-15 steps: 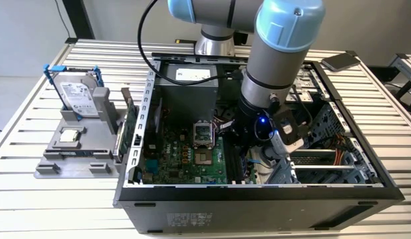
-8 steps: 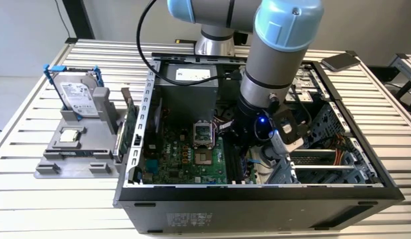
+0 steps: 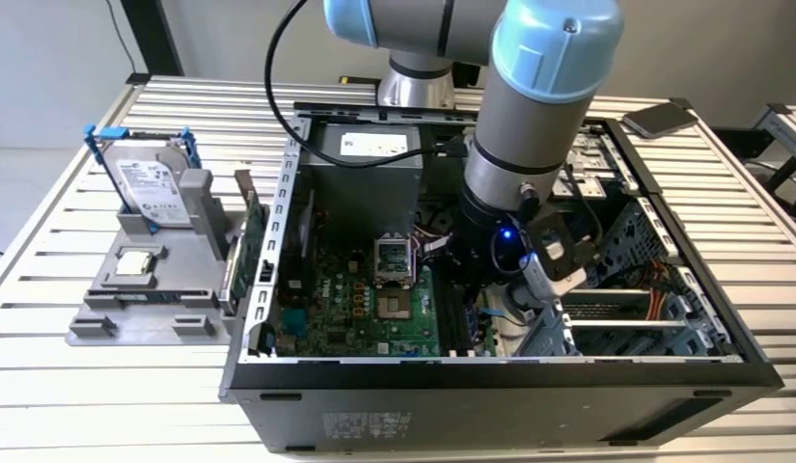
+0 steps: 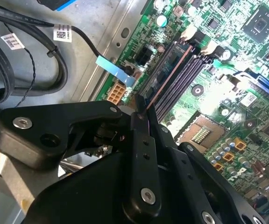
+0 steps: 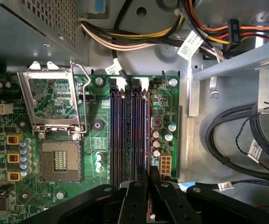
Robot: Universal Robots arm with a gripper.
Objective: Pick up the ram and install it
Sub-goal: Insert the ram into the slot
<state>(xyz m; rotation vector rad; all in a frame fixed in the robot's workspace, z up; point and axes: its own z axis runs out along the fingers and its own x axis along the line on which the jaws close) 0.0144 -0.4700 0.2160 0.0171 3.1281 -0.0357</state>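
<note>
A: What's in frame, big to small?

B: Open PC case (image 3: 371, 371) lying on its side on the slatted table (image 3: 63, 386). The arm (image 3: 533, 125) reaches down into it, on the exterior view's right of the motherboard (image 3: 359, 309). Outside the case, on the exterior view's left, a grey fixture (image 3: 153, 299) holds a hard drive (image 3: 150, 188) upright.

A: Board state?

B: CPU socket (image 5: 60, 161) bare, its metal retention frame (image 5: 55, 100) swung up. The long dark memory slots (image 5: 120, 133) run side by side just beside the socket. Cable bundles (image 5: 139, 39) lie past the slot ends.

A: Gripper?

B: Gripper (image 5: 149, 186) sits directly over the slots in both wrist views, fingers (image 4: 141, 140) clenched on the ram (image 4: 169, 74).

A: And the ram itself?

B: Seen edge-on, a thin stick standing in line with the slot nearest the board edge. It runs from between the fingers along the slot. Can't tell whether it's fully seated.
</note>
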